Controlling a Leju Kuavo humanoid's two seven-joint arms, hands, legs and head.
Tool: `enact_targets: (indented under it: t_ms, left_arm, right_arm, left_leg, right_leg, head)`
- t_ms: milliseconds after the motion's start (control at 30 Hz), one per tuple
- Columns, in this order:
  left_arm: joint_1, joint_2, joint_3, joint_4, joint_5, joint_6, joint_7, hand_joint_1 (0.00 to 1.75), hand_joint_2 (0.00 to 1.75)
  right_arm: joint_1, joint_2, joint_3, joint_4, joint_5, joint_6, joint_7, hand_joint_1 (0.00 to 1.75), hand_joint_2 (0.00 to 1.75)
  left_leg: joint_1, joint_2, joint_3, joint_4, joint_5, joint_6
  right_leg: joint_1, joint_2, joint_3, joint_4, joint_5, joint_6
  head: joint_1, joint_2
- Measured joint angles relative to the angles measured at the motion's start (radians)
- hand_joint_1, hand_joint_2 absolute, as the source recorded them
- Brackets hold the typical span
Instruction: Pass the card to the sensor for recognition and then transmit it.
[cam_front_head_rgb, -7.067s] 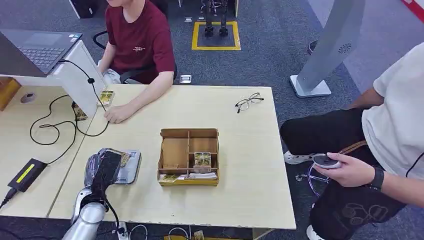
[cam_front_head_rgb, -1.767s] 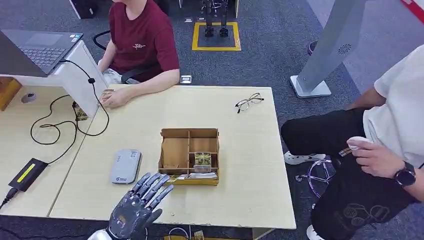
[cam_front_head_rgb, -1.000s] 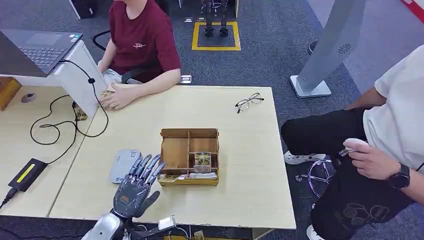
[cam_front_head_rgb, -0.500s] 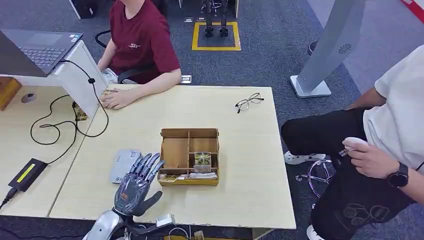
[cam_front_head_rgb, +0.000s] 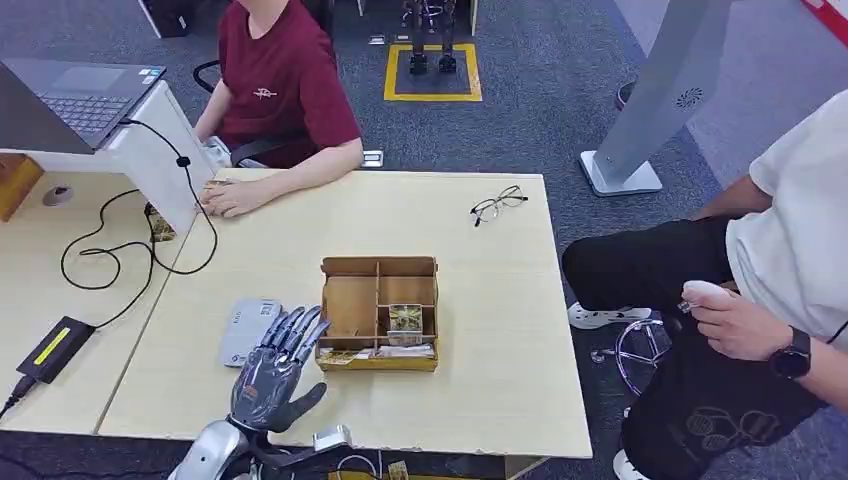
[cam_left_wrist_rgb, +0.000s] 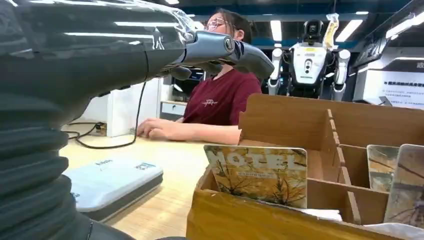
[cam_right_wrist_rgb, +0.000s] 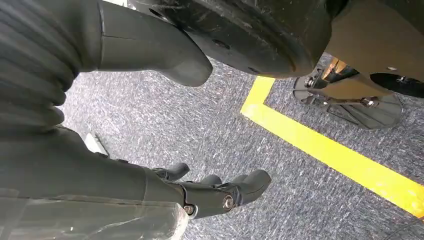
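My left hand (cam_front_head_rgb: 270, 368) hovers low over the table's front, fingers spread and holding nothing, between the grey card sensor (cam_front_head_rgb: 248, 330) and the front left corner of the wooden divider box (cam_front_head_rgb: 378, 312). The fingertips reach that corner. A patterned card (cam_front_head_rgb: 405, 318) stands in one compartment and more cards (cam_front_head_rgb: 345, 355) lie along the front row. In the left wrist view the hand (cam_left_wrist_rgb: 150, 55) stretches above a yellow "MOTEL" card (cam_left_wrist_rgb: 257, 172) leaning in the box (cam_left_wrist_rgb: 300, 125), with the sensor (cam_left_wrist_rgb: 112, 180) beside it. My right hand (cam_right_wrist_rgb: 150, 190) hangs over carpet, fingers loosely bent, empty.
A person in a maroon shirt (cam_front_head_rgb: 280, 90) sits at the far side, a hand resting on the table (cam_front_head_rgb: 480, 300). Another person in white (cam_front_head_rgb: 780, 250) sits at the right. Glasses (cam_front_head_rgb: 498, 203) lie far right; a laptop (cam_front_head_rgb: 80, 95), cables and a black adapter (cam_front_head_rgb: 55, 348) occupy the left desk.
Seven seconds ago my left hand held a card over the sensor; now it is empty. It moved right to the box's front left corner and has barely shifted in the last second.
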Motion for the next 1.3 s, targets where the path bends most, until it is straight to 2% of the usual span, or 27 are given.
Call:
enact_targets:
  t_ms: [67, 100, 133, 333, 367, 400, 700, 1033, 1133, 1300]
  left_arm:
    - [0.000, -0.001, 0.000, 0.000, 0.001, -0.001, 0.000, 0.00, 1.75]
    - [0.000, -0.002, 0.000, 0.000, 0.001, -0.002, 0.001, 1.50, 1.75]
    - [0.000, -0.002, 0.000, 0.000, 0.000, -0.003, 0.001, 1.75, 1.75]
    - [0.000, -0.002, 0.000, 0.002, 0.019, -0.027, 0.001, 1.75, 1.75]
    - [0.000, -0.002, 0.000, 0.002, 0.021, -0.031, 0.001, 1.69, 1.75]
    - [0.001, -0.002, 0.000, 0.002, 0.027, -0.034, 0.001, 1.75, 1.75]
    - [0.000, -0.002, 0.003, 0.002, 0.054, -0.054, -0.007, 1.71, 1.75]
    - [0.000, -0.001, 0.008, 0.002, 0.083, -0.071, -0.018, 1.75, 1.75]
    - [0.000, -0.002, 0.010, 0.001, 0.116, -0.085, -0.040, 1.75, 1.75]
    - [0.007, 0.000, 0.015, -0.045, 0.267, -0.142, -0.106, 1.75, 1.75]
  right_arm:
    - [0.000, 0.000, 0.000, 0.000, 0.000, 0.001, 0.000, 0.00, 1.75]
    - [0.000, 0.000, 0.000, 0.000, 0.000, 0.001, 0.000, 0.00, 1.75]
    - [0.000, 0.000, -0.001, 0.000, 0.000, 0.001, 0.000, 0.00, 1.75]
    - [0.000, 0.000, -0.002, 0.000, 0.000, 0.001, 0.000, 0.00, 1.75]
    - [0.000, 0.000, -0.002, 0.000, 0.000, 0.001, 0.000, 0.00, 1.75]
    - [0.000, 0.000, -0.002, 0.000, 0.000, 0.001, 0.000, 0.00, 1.75]
    - [0.000, 0.000, -0.004, 0.000, 0.000, 0.000, -0.002, 0.00, 1.75]
    - [0.000, 0.000, -0.009, 0.000, 0.000, -0.002, -0.006, 0.00, 1.75]
    - [0.000, 0.000, -0.010, 0.000, 0.000, -0.002, -0.006, 0.00, 1.75]
    - [0.001, 0.000, -0.016, 0.000, 0.000, -0.004, -0.008, 0.00, 1.75]
  left_leg:
    - [0.000, 0.000, 0.000, 0.000, 0.000, 0.000]
    - [0.000, 0.000, 0.000, 0.000, 0.000, 0.000]
    - [0.000, 0.000, 0.000, 0.000, 0.000, 0.000]
    - [0.000, 0.000, 0.000, 0.000, 0.000, 0.000]
    - [0.000, 0.000, 0.000, 0.000, 0.000, 0.000]
    - [0.000, 0.000, 0.000, 0.000, 0.000, 0.000]
    - [0.000, 0.000, 0.000, 0.000, 0.000, 0.000]
    - [0.000, 0.000, 0.000, 0.000, 0.000, 0.000]
    - [0.000, 0.000, 0.000, 0.000, 0.000, 0.000]
    - [0.000, 0.000, 0.000, 0.000, 0.000, 0.000]
  right_leg:
    - [0.000, 0.000, 0.000, 0.000, 0.000, 0.000]
    - [0.000, 0.000, 0.000, 0.000, 0.000, 0.000]
    - [0.000, 0.000, 0.000, 0.000, 0.000, 0.000]
    - [0.000, 0.000, 0.000, 0.000, 0.000, 0.000]
    - [0.000, 0.000, 0.000, 0.000, 0.000, 0.000]
    - [0.000, 0.000, 0.000, 0.000, 0.000, 0.000]
    - [0.000, 0.000, 0.000, 0.000, 0.000, 0.000]
    - [0.000, 0.000, 0.000, 0.000, 0.000, 0.000]
    - [0.000, 0.000, 0.000, 0.000, 0.000, 0.000]
    - [0.000, 0.000, 0.000, 0.000, 0.000, 0.000]
  head:
    - [0.000, 0.000]
    - [0.000, 0.000]
    - [0.000, 0.000]
    - [0.000, 0.000]
    - [0.000, 0.000]
    - [0.000, 0.000]
    - [0.000, 0.000]
    - [0.000, 0.000]
    - [0.000, 0.000]
    - [0.000, 0.000]
